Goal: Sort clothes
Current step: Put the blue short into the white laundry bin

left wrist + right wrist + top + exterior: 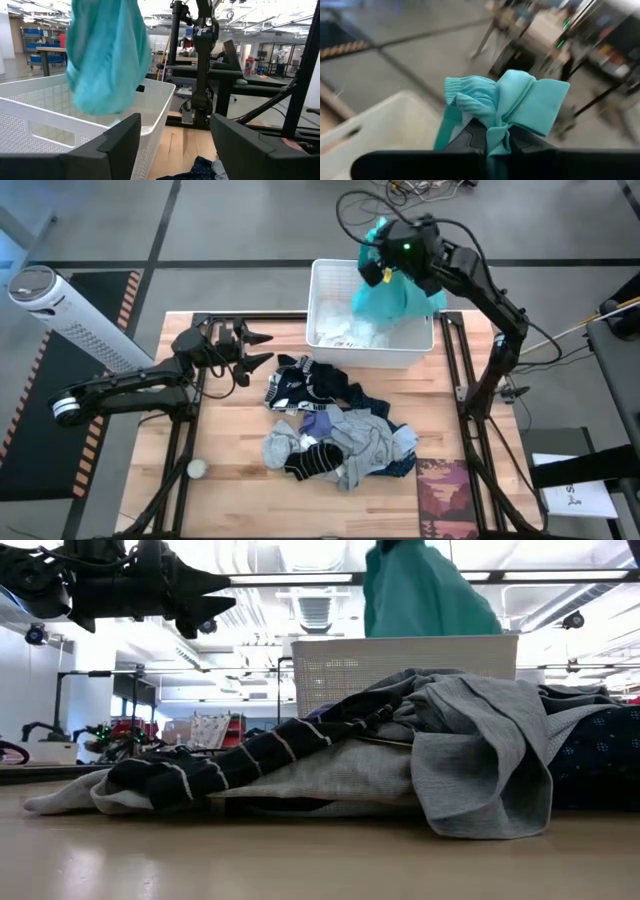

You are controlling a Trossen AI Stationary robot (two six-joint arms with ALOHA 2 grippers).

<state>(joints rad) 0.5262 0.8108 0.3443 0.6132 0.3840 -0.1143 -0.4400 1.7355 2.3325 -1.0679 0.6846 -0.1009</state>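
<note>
My right gripper (380, 255) is shut on a teal garment (395, 292) that hangs over a white perforated basket (322, 280) at the table's far side. A white garment (352, 332) lies inside the basket. A pile of clothes (335, 430), navy with white print, grey, dark blue dotted and a striped sock (200, 775), lies on the table's middle. My left gripper (262, 350) is open and empty, above the table, left of the pile and the basket. My right gripper pinches a bunched fold of the teal garment (496, 131) between its two fingers; folds stick out beyond the fingertips. The garment (107, 55) hangs below the fingers, clear of the table, over the basket.
A dark red patterned mat (445, 495) lies at the table's near right. A small pale ball (197, 469) lies at the near left. A white perforated cylinder (70, 320) lies off the table's far left corner.
</note>
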